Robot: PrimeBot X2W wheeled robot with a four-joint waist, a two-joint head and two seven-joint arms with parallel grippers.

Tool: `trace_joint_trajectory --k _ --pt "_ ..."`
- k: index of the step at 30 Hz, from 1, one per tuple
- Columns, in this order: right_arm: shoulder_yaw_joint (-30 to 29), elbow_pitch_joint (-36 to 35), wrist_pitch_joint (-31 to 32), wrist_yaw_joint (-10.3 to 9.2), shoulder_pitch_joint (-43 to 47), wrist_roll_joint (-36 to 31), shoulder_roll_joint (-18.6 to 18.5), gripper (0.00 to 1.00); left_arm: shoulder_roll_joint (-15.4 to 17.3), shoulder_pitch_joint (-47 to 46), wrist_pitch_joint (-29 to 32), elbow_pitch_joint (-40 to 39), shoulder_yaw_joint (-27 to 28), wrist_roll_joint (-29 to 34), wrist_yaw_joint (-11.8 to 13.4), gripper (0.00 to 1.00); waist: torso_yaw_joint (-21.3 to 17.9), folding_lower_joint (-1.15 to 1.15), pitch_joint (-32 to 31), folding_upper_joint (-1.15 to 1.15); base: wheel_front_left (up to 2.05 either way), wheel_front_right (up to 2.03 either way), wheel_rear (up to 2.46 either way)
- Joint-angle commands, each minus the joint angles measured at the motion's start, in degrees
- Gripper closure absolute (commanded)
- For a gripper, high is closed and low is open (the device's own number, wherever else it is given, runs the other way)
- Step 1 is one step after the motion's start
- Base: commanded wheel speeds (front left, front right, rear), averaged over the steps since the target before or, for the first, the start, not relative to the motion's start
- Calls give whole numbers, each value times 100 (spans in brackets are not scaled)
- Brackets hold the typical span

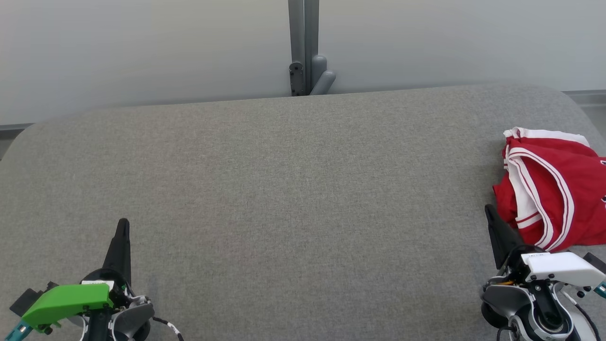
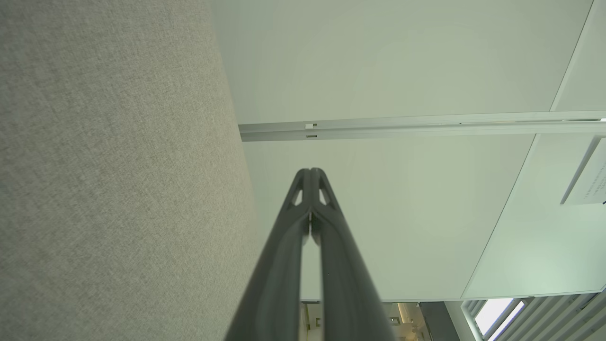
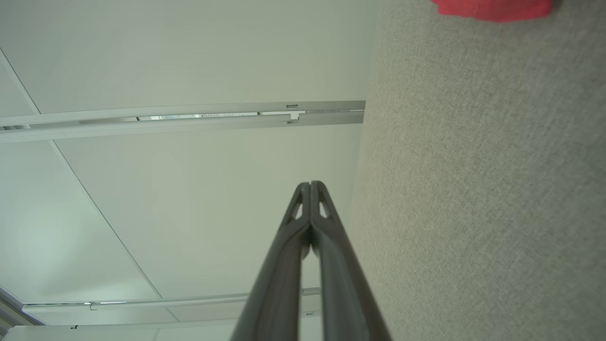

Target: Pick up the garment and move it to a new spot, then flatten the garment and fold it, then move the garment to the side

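Grey fabric table, red-and-white garment at right edge, grey post behind.

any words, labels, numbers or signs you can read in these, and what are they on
Nothing here can be read.
White label behind the right claw: print too small to read.
Wall sign in the left wrist view: lines of print, too blurred to read.
Red garment: dark marks at the picture's edge, cut off, cannot tell.
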Motion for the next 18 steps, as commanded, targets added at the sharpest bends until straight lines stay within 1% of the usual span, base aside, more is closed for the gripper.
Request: trace_joint_trajectory --k 1,18 --pt "-6 -19 7 2 -57 40 -28 100 34 -60 20 -6 3 -12 -26 100 0 0 0 52 0 0 0" --pt "-6 -19 7 2 -57 41 -28 100 34 -60 19 -6 3 -12 -26 100 0 0 0 52 0 0 0"
